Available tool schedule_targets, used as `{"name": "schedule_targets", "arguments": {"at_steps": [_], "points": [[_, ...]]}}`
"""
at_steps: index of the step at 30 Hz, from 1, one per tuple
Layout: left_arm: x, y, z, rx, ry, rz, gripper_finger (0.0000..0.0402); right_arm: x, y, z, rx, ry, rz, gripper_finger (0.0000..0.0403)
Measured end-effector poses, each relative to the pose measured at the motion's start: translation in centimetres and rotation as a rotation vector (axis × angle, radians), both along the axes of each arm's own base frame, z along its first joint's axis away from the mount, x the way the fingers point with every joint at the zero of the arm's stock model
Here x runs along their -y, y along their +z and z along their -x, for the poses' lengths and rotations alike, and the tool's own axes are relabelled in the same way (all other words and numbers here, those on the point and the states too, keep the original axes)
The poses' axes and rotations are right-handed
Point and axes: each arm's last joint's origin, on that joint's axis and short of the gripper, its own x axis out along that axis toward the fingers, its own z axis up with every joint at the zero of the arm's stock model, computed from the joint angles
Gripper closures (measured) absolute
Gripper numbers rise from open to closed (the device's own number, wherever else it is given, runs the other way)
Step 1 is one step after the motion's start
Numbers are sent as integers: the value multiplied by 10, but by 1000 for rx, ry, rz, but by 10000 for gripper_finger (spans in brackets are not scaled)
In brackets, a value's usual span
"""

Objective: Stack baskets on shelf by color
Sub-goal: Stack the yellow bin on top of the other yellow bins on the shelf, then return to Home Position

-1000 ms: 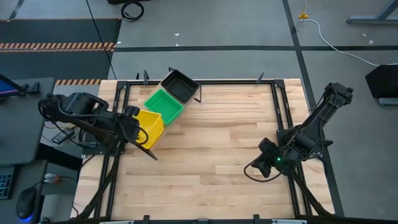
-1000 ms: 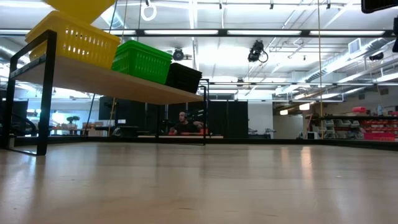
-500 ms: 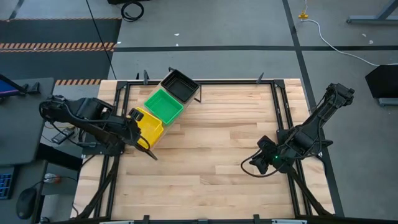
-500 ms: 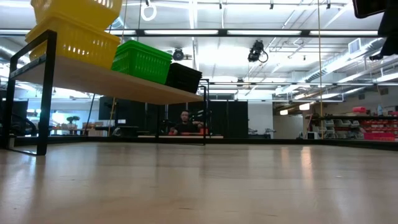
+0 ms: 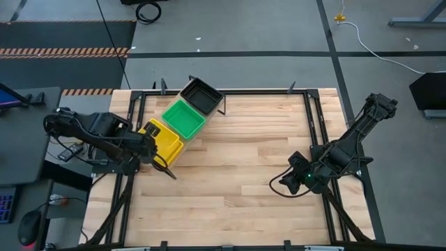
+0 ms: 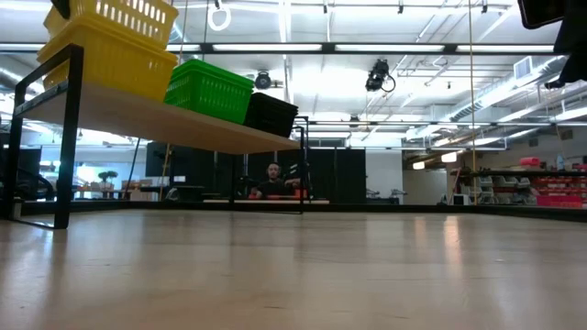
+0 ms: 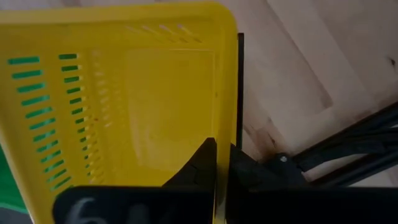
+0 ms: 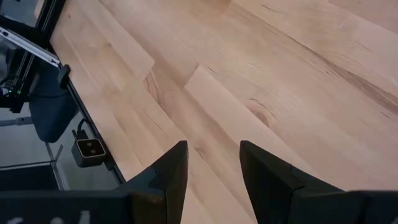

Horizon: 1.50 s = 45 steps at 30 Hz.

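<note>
The shelf (image 5: 169,169) runs slantwise at the table's far left, raised on black supports (image 6: 60,137). On it stand a black basket (image 5: 202,96), a green basket (image 5: 183,117) and a yellow basket (image 6: 105,62) in a row. My left gripper (image 5: 148,148) is shut on another yellow basket (image 5: 165,138), which sits slightly tilted in the top of the yellow one below, as the low view (image 6: 117,16) shows. My right gripper (image 5: 281,184) is open and empty above the table's right part. My left gripper pinches the upper yellow basket's end wall at its rim (image 7: 217,127), one finger (image 7: 202,163) inside the basket and one (image 7: 249,169) outside. The fingers come from the table's left side. The basket's bottom sits down inside the lower yellow basket, slightly tilted.
The bare wooden tabletop (image 5: 237,174) spreads from the shelf to the right arm. A black frame (image 5: 320,132) edges the table. A person (image 6: 272,181) sits far off behind the table in the low view.
My left gripper has gone down and a little toward the table's left edge with the yellow basket, which has levelled off and dropped into the yellow basket on the shelf. My right gripper has barely moved.
</note>
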Motion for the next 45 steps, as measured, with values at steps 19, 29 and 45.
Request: {"name": "schedule_targets", "arguments": {"at_steps": [19,29,45], "points": [[0,-15,1,-56,23,3,350,0,0,0,5,1,-4,250],[0,-15,1,-56,54,18,288,-1,0,0,-6,15,-27,250],[-1,-15,1,-27,233,29,251,-4,0,1,-75,69,-107,250]]}}
